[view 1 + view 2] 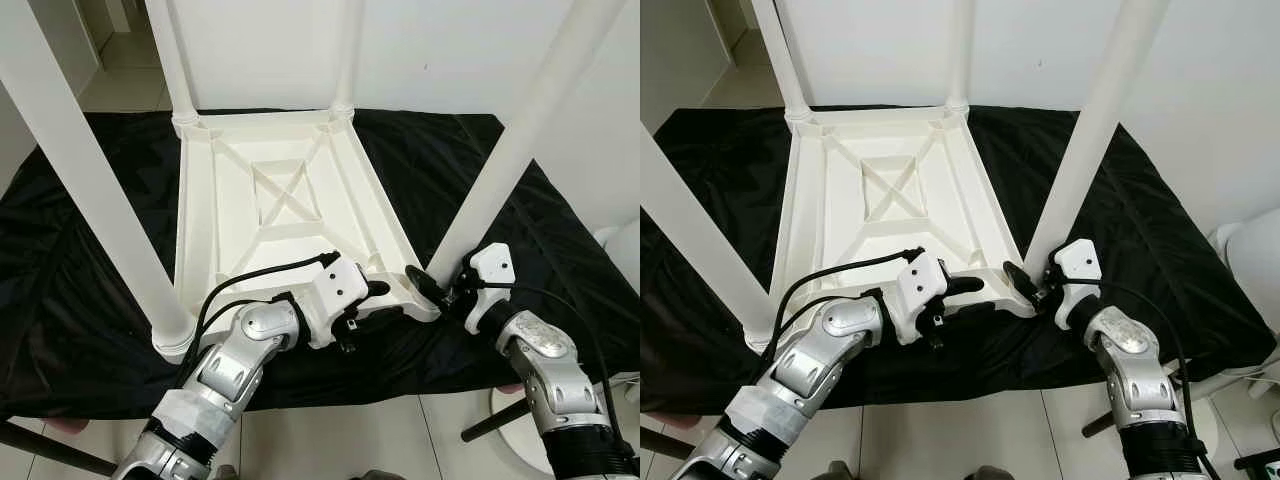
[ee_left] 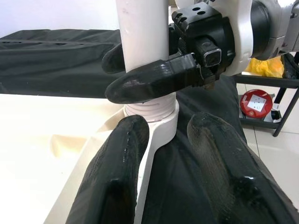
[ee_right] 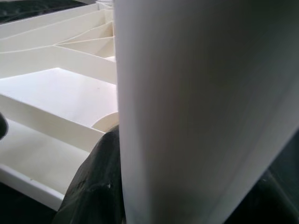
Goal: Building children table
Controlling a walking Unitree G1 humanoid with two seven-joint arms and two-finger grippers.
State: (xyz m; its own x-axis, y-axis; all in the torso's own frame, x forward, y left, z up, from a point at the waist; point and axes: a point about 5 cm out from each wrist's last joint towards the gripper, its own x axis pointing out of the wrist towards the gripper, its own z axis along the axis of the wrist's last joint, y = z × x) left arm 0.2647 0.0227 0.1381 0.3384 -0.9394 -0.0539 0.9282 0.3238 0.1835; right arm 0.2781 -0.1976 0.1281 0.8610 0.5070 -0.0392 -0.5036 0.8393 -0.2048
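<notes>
Upturned white plastic children's table [image 1: 290,215] lying on black cloth [image 1: 80,290], four round white legs upright. Right gripper [image 1: 432,287] clamped around near-right white leg [image 1: 500,150] just above its socket. Left gripper [image 1: 383,303] spread apart, straddling table's near-right corner, holding nothing.

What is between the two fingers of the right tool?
The near right leg of the upturned table stands between the right tool's fingers, just above its socket. The left wrist view shows it best.
</notes>
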